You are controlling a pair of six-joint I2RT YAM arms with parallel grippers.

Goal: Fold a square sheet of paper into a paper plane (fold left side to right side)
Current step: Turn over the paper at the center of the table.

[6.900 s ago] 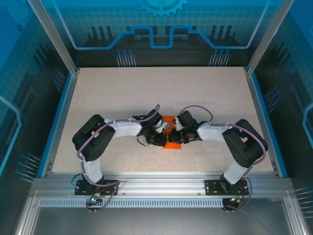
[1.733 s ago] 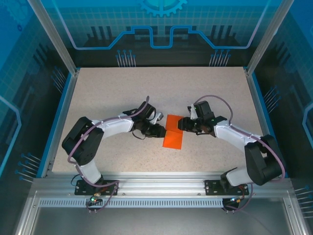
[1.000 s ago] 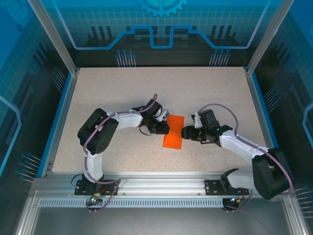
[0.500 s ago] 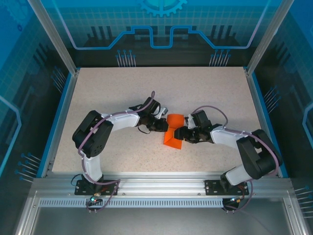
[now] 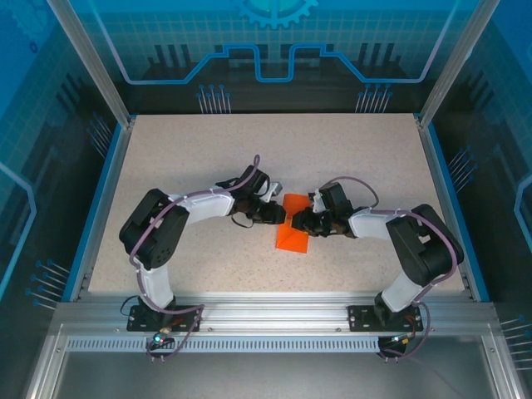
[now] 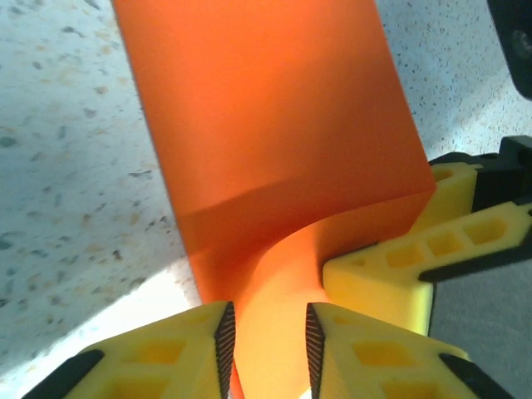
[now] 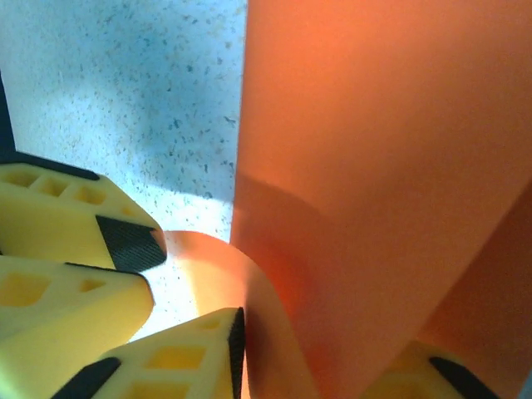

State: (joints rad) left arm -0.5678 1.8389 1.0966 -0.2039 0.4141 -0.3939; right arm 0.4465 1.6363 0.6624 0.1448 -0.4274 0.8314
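While the square sheet of paper [image 5: 293,233] arches mid-table between the arms, its left-to-right fold isn't creased yet. Jaws slightly parted, the left gripper [image 6: 266,337] brackets one edge, and the right gripper [image 7: 332,353], slightly less open, straddles the curl. Every plane fold remains!

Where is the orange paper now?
Near the middle of the table in the top view, the square sheet of paper lies partly folded between the left gripper and right gripper, a curled edge passing between the left gripper's fingers.
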